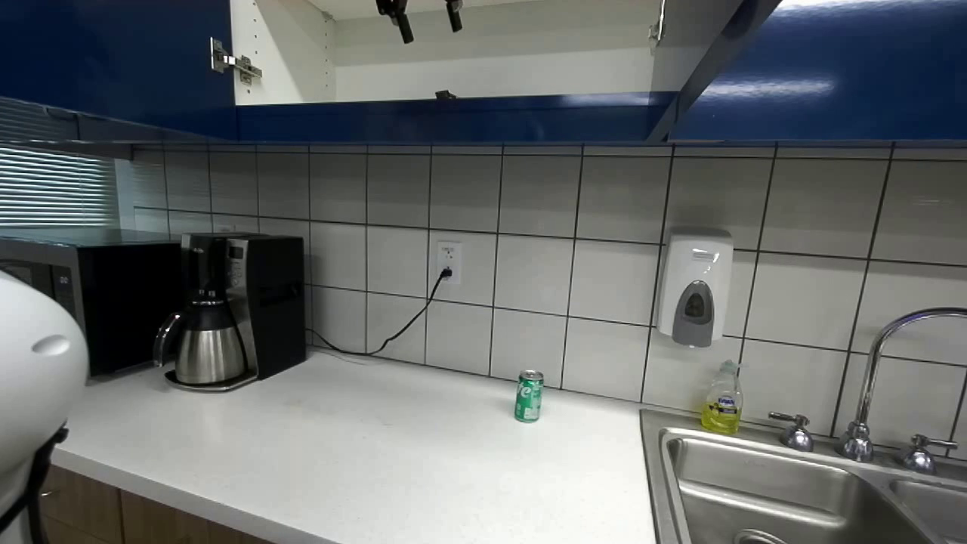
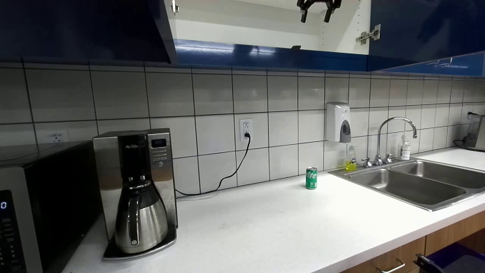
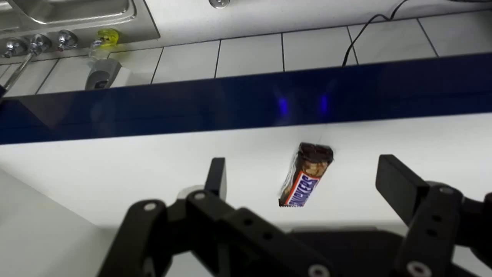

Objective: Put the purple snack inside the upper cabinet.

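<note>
The purple snack, a dark bar with a Snickers label (image 3: 306, 179), lies on the white floor of the upper cabinet (image 3: 127, 169) near its blue front edge. In both exterior views only a small dark end of the snack (image 1: 446, 95) (image 2: 296, 47) shows above the blue edge. The upper cabinet (image 1: 514, 64) (image 2: 242, 28) stands open. My gripper (image 1: 430, 27) (image 2: 316, 18) is open and empty inside the opening, above the snack. In the wrist view the snack sits between the spread fingers (image 3: 301, 165), apart from both.
The opened blue doors (image 1: 823, 75) (image 2: 428, 30) flank the opening. The blue bottom strip (image 1: 453, 122) edges the cabinet floor. Below are a green can (image 1: 529, 396) (image 2: 311, 178), a coffee maker (image 1: 279, 302) (image 2: 106, 167), a soap dispenser (image 1: 696, 287) and a sink (image 1: 657, 468).
</note>
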Tool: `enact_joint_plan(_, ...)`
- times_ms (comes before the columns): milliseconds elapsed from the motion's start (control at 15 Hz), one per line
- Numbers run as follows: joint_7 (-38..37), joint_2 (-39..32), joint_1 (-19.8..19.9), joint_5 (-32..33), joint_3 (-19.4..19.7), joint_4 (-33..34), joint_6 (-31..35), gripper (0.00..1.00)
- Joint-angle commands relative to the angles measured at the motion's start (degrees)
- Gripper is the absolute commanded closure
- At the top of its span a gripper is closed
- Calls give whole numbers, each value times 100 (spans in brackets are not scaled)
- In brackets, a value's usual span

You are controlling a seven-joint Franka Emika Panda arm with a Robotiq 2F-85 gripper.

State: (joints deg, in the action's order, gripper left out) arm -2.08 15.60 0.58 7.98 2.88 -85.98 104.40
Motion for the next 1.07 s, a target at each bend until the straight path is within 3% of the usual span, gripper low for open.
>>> enact_joint_plan(0,467,1130,-37,-70,125,-1422,193,0)
enact_joint_plan(467,1111,2495,-29,6,135,-3208,-33,0)
enact_joint_plan(1000,1104,3163,-191,99,-108,-5009,166,0)
